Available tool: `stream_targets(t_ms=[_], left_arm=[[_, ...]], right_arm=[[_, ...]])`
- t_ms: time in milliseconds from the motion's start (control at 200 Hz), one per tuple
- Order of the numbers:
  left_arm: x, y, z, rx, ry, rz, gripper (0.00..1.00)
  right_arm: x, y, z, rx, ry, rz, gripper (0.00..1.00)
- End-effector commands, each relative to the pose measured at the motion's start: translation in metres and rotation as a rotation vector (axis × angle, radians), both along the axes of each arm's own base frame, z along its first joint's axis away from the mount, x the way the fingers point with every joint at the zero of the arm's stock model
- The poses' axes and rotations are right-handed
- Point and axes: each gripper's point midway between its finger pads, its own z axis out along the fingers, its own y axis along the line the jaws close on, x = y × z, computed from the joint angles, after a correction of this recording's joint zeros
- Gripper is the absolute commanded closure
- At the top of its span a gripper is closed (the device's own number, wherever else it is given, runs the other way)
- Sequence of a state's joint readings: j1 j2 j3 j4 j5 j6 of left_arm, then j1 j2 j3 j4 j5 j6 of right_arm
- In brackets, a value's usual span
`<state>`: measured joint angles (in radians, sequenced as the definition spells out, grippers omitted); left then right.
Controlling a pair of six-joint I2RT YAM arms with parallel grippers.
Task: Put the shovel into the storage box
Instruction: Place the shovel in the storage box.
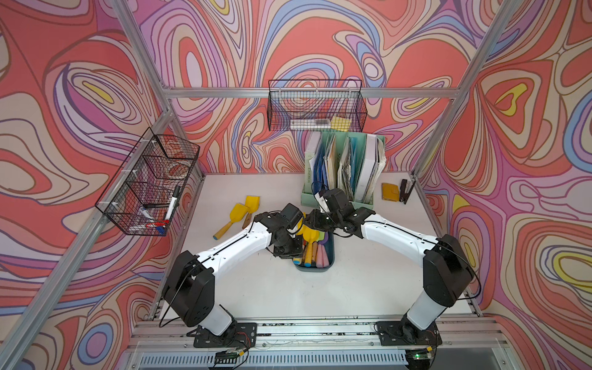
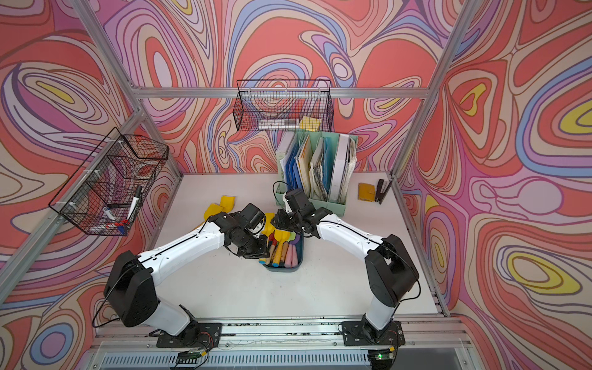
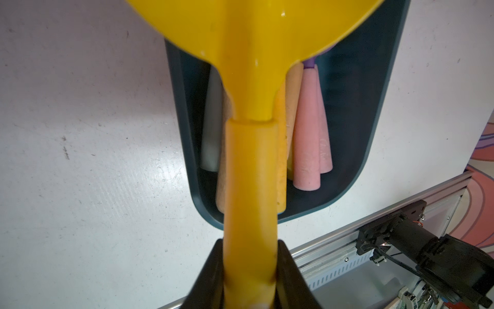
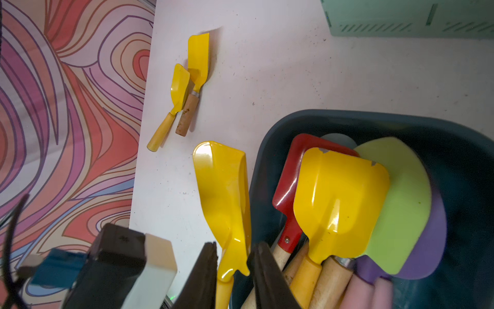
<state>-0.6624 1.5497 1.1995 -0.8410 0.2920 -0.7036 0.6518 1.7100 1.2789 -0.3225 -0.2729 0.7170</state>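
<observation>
L gripper (image 3: 250,256) clamped on yellow shovel (image 3: 251,67) handle, blade by storage box (image 3: 361,120) rim, R gripper (image 4: 235,246) astride neck, grip unclear

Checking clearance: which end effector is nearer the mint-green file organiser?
Right. The right end effector is at the storage box's far end, just in front of the organiser; the left end effector grips a yellow shovel over the box's near end, farther off.
</observation>
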Motion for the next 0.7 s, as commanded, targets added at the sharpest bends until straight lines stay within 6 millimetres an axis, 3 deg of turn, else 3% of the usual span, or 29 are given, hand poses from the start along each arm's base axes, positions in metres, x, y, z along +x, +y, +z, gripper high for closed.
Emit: stream_targets(t_ms=[0,501,691], left_arm=[[0.001,-0.001,0.006,0.015,-0.014,-0.016,1.00],[-0.001,-0.007,0.014,0.006,-0.025,-0.029,1.00],[-0.002,-0.008,0.013,0.006,-0.023,-0.034,1.00]], right_arm=[[0.003,0.003,-0.001,-0.011,-0.006,-0.012,0.74],[0.003,0.004,-0.016,-0.032,0.016,-0.016,0.80],[0.004,0.003,-0.016,-0.037,0.014,-0.023,0.93]])
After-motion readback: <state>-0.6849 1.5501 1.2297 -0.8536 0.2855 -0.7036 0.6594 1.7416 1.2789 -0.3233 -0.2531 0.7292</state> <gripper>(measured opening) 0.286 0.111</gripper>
